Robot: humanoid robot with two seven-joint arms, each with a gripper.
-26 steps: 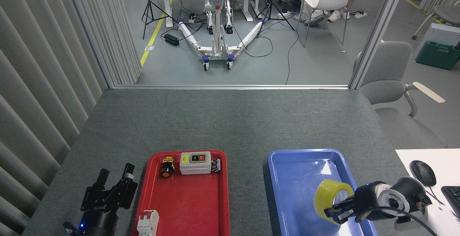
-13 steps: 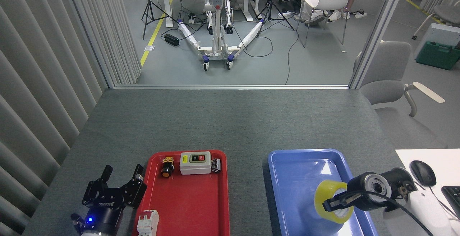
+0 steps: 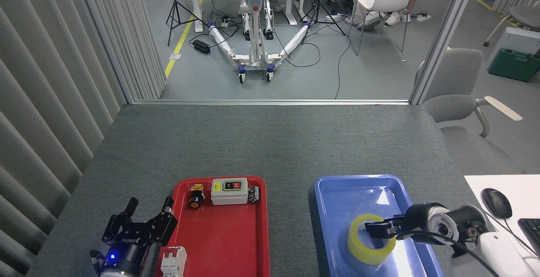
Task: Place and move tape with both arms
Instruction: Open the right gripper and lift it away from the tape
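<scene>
Bright, even overhead lighting. Sharp focus throughout. White glare patches on blue tray (image 3: 337,209) floor, near its far and near edges. Soft, faint shadows. Slight wide-angle bending at frame edges.

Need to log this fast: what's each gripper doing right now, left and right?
Left gripper: open, holding nothing, beside the red tray.
Right gripper: fingers on the rim of the tape in the blue tray; open or shut cannot be told.

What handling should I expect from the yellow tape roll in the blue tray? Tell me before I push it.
The translucent yellow packing tape roll lies flat on the blue plastic tray, so it will probably slide, not roll. The hollow ring looks stiff and light. The tray's glossy floor may let it skid.
</scene>
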